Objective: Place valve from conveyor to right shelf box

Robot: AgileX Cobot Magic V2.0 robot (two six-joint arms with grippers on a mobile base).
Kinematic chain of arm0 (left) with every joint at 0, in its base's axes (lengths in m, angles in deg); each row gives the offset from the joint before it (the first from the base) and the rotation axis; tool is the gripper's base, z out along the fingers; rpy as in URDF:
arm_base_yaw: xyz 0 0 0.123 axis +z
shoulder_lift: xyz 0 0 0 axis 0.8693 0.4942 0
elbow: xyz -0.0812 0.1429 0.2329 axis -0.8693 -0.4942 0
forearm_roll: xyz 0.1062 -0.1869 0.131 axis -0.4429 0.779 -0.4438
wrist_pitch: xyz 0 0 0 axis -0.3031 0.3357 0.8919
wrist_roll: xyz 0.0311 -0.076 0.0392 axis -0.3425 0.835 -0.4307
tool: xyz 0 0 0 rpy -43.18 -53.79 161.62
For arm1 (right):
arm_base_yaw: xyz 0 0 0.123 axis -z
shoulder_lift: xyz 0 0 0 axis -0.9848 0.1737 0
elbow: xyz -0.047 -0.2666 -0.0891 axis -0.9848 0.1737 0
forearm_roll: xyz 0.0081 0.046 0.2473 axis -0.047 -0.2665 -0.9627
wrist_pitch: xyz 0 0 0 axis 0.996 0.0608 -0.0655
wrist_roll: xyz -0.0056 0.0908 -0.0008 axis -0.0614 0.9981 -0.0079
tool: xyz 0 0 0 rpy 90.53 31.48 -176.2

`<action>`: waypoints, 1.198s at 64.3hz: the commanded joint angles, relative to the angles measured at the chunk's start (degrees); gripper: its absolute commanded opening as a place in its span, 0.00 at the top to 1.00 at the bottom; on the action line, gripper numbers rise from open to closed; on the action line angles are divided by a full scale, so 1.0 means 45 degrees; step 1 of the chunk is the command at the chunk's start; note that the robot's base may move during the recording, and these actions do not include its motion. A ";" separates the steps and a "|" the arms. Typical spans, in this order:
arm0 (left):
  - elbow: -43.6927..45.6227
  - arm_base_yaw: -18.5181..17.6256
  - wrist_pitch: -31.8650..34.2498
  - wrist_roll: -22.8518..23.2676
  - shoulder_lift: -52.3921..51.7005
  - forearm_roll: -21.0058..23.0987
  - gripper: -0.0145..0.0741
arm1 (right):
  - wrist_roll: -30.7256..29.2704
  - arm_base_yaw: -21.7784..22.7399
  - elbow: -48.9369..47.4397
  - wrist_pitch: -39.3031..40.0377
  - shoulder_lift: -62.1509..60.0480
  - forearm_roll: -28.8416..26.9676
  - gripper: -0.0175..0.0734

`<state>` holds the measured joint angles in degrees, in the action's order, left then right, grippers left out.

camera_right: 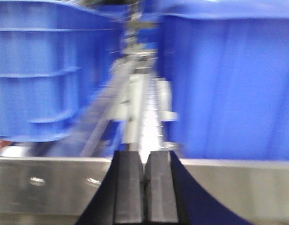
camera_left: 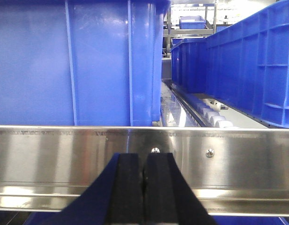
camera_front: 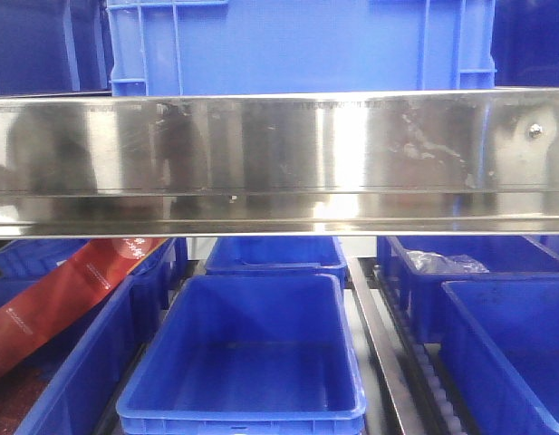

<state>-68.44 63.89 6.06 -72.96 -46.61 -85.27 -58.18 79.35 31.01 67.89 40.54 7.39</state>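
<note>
No valve shows in any view, and the conveyor is out of view. My left gripper (camera_left: 144, 159) is shut with its black pads pressed together and nothing between them; it faces a steel shelf rail (camera_left: 64, 159) with blue boxes (camera_left: 78, 65) behind. My right gripper (camera_right: 144, 159) is also shut and empty, in front of a similar steel rail (camera_right: 238, 187), in a blurred picture. In the front view neither gripper shows. Blue shelf boxes sit on the right of the lower shelf (camera_front: 510, 353), and one behind (camera_front: 415, 290) holds a clear plastic bag (camera_front: 447, 263).
A wide steel rail (camera_front: 279, 163) crosses the front view, with a large blue crate (camera_front: 297, 45) on top. Below it an empty blue box (camera_front: 247, 353) sits in the middle, and a red package (camera_front: 57, 294) lies at left. Roller tracks (camera_left: 212, 115) run between boxes.
</note>
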 commanded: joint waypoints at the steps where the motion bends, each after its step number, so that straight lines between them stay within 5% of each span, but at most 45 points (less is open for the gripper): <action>1: 0.0020 0.0021 0.0343 0.0079 -0.0087 -0.0020 0.96 | 0.0121 0.0397 0.0774 0.0320 -0.1082 0.0149 0.98; 19: 0.0020 0.0021 0.0343 0.0079 -0.0087 -0.0020 0.96 | 0.0121 0.0395 0.2733 0.0434 -0.3231 0.0122 0.98; 77: 0.0020 0.0021 0.0343 0.0079 -0.0087 -0.0020 0.96 | 0.0121 0.0347 0.2733 0.0028 -0.3231 0.0278 0.98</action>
<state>-68.44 63.89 6.63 -72.96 -46.70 -85.27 -57.73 80.88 43.24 67.03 26.23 8.08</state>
